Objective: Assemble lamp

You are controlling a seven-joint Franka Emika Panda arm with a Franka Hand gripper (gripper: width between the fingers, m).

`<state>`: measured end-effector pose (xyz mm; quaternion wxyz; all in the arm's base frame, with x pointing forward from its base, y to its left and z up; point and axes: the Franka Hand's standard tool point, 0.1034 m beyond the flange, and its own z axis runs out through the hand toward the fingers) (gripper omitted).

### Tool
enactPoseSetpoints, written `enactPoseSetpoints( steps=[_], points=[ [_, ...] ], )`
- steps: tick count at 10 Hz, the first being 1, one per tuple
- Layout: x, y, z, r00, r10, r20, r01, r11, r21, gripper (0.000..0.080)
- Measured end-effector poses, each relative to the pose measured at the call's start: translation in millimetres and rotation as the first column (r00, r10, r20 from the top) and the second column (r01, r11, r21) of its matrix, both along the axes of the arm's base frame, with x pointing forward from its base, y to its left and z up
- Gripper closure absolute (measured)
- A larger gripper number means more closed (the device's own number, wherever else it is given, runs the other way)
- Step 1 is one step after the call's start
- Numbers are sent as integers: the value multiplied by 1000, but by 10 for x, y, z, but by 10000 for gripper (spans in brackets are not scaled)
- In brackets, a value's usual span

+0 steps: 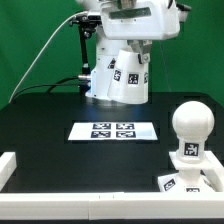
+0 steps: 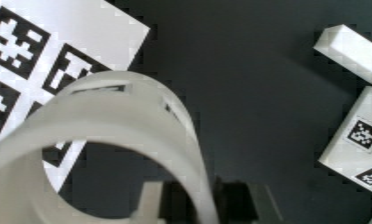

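Fingers of gripper [image 1: 128, 45] pinching shade [image 1: 119, 75] upper centre; bulb [image 1: 190, 127] lower right. Watch shade tilting, jamming on bulb.

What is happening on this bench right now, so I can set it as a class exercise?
A robot arm holds the cone shade in its pincer, lifted above the marker board. The bulb already stands on the square base near the exterior view's right. The shade is not yet on the lamp.
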<state>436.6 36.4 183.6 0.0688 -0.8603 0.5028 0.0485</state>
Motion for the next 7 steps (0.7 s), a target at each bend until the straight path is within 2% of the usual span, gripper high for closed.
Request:
enactPoseSetpoints(
  steps=[1,2,3,4,5,7],
  points=[
    [44,22,-10,1000,12,21,-12,1000,15,757],
    [175,75,-14,997,10,79,-14,998,57,757],
    [351,104,69,990,46,134,-55,996,63,757],
    [593,142,178,975,47,219,-60,997,50,757],
    [753,193,282,962,38,270,-50,998,37,757],
    [935,189,518,959,68,276,-81,996,35,757]
  ],
)
